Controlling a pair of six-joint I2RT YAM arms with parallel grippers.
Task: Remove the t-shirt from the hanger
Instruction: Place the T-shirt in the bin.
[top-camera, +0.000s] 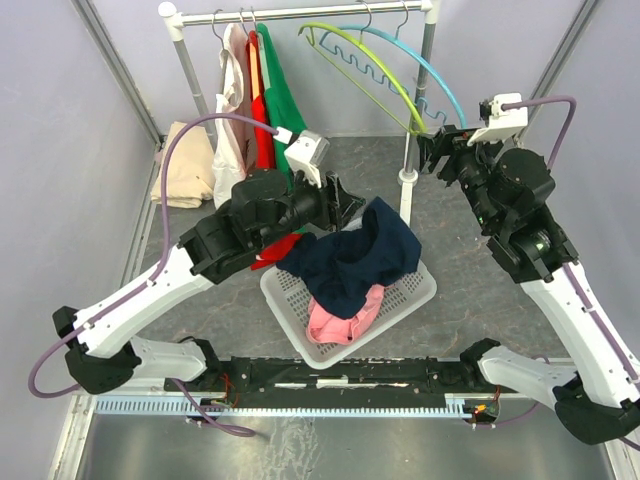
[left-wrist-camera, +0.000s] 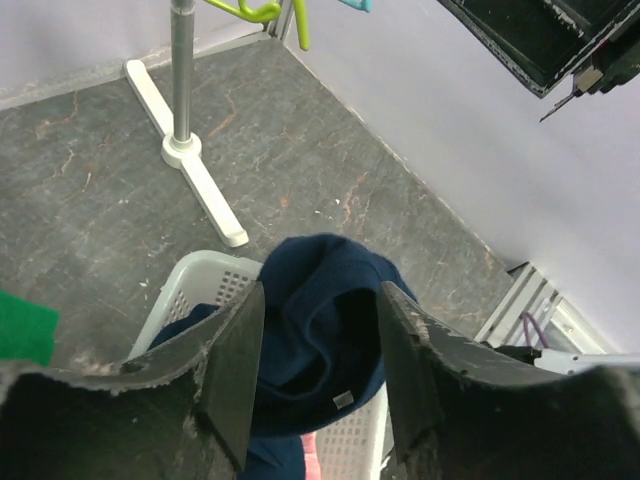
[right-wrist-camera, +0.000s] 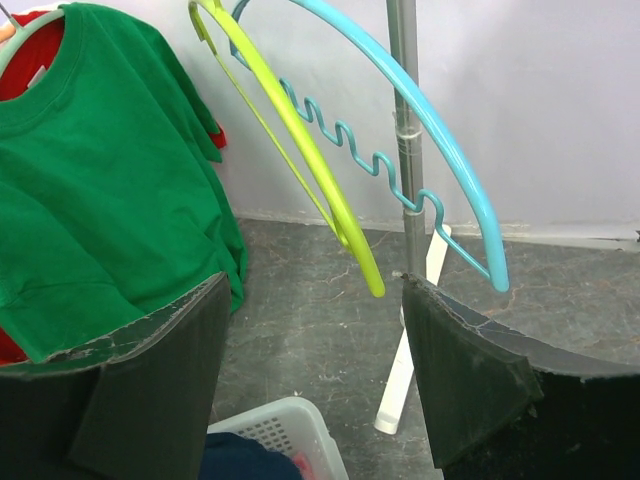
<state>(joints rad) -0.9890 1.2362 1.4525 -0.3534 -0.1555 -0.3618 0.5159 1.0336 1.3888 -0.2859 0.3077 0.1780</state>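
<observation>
From above, the left gripper (top-camera: 349, 207) hangs over the white basket (top-camera: 420, 290), just above the navy t-shirt (top-camera: 355, 255). That shirt is on no hanger. It lies heaped across the basket on top of a pink garment (top-camera: 340, 322), with one fold spilling over the far rim. The right gripper (top-camera: 437, 150) sits up by the bare lime hanger (top-camera: 350, 50) and blue hanger (top-camera: 432, 78). A green t-shirt (top-camera: 280, 90) and a red shirt (top-camera: 262, 130) hang at the rail's (top-camera: 300, 14) other end. The left wrist view shows its two fingers (left-wrist-camera: 232, 370) parted with nothing pinched and the navy cloth lying loose below them. I'd call this the drop. To do it well, the arm should lift straight up so no fold snags a finger and drags the shirt back out over the rim. In the right wrist view the jaws are spread wide and empty, facing the two bare hangers. The rack post (right-wrist-camera: 405, 120) stands right behind them and the green t-shirt is off to one side. The dangling hangers and the post crowd any reach along the rail.
</observation>
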